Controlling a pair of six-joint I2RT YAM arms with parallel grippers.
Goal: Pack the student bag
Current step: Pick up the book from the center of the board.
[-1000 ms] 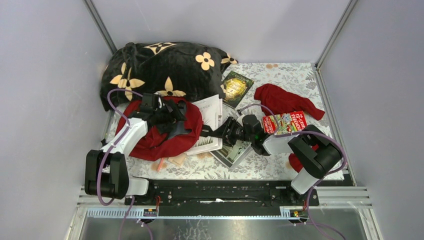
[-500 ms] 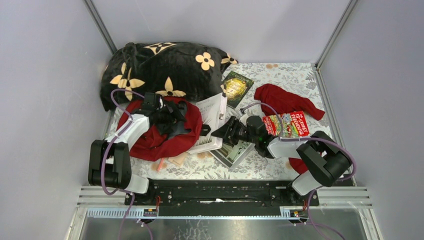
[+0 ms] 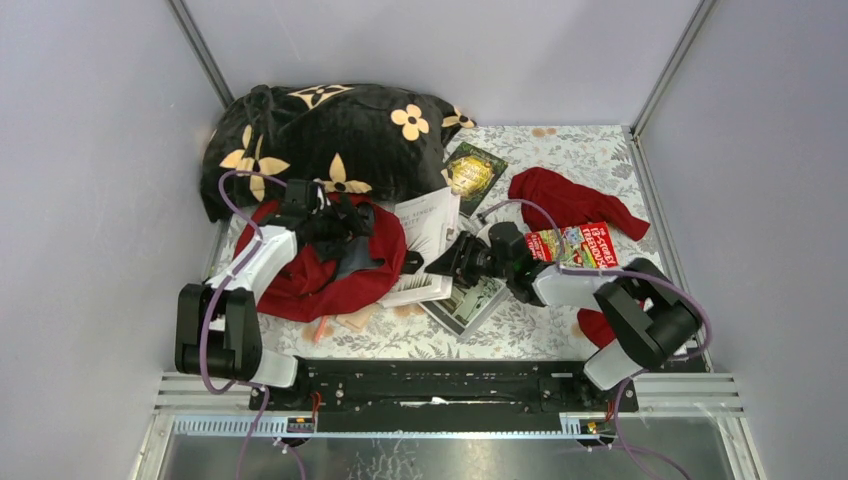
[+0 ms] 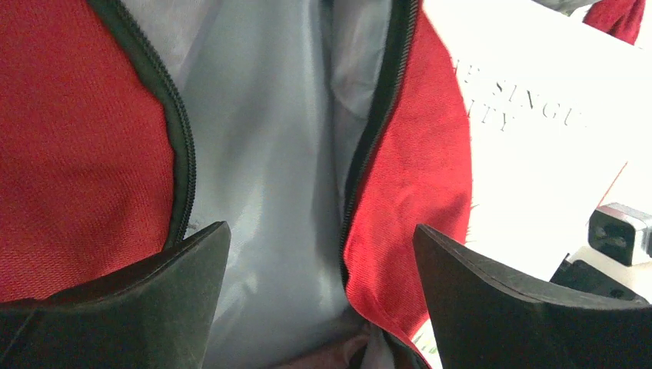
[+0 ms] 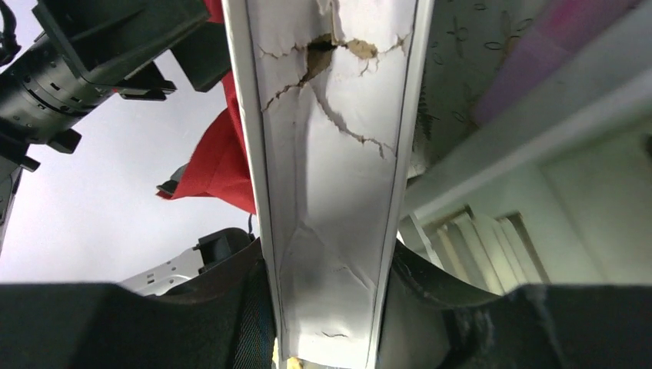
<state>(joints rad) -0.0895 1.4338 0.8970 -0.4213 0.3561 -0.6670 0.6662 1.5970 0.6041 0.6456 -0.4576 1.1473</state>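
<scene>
The student bag (image 3: 325,285), dark red with black zippers, lies at the left of the table. Its zip is open and shows grey lining (image 4: 261,154). My left gripper (image 3: 343,240) (image 4: 319,231) hangs open over that opening. One finger is over the lining, the other past the bag's red right flap (image 4: 407,192). My right gripper (image 3: 443,262) (image 5: 327,269) is shut on the creased spine of a white book (image 3: 428,232) (image 5: 330,154). The book is tilted beside the bag's right side, and its cover also shows in the left wrist view (image 4: 538,131).
A black plush blanket with orange flowers (image 3: 320,130) fills the back left. A green book (image 3: 472,172), a limp red garment (image 3: 570,200) and a red-covered book (image 3: 578,245) lie at the right. Another book (image 3: 468,305) lies under the right arm.
The right gripper has closed further on the white book and shifted it slightly away from the bag. The left arm shifted slightly back over the bag's opening.
</scene>
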